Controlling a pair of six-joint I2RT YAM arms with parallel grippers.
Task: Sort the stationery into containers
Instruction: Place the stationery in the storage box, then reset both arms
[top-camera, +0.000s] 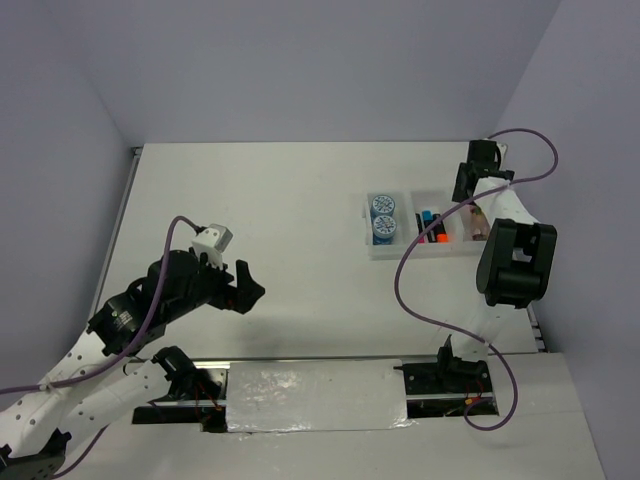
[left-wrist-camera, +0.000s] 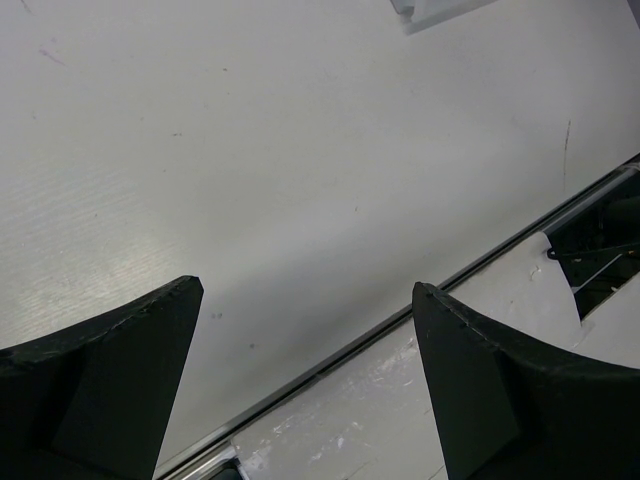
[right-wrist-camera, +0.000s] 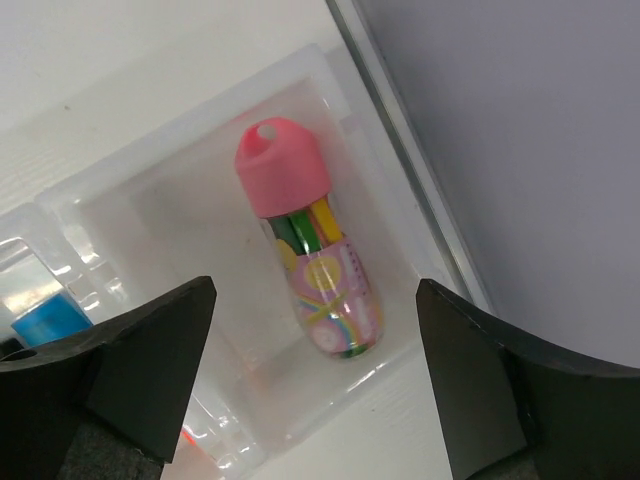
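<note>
One rounded pink-capped bottle of coloured sticks lies in clear plastic tray (right-wrist-camera: 170, 225).

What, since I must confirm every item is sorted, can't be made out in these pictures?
- Top view: the right arm covers most of the tray's right compartment; highlighters too small to count.
- Right wrist view: frame edge and a tool finger cut off the middle compartment.
- Left wrist view: only a tray corner shows, at the top edge.
</note>
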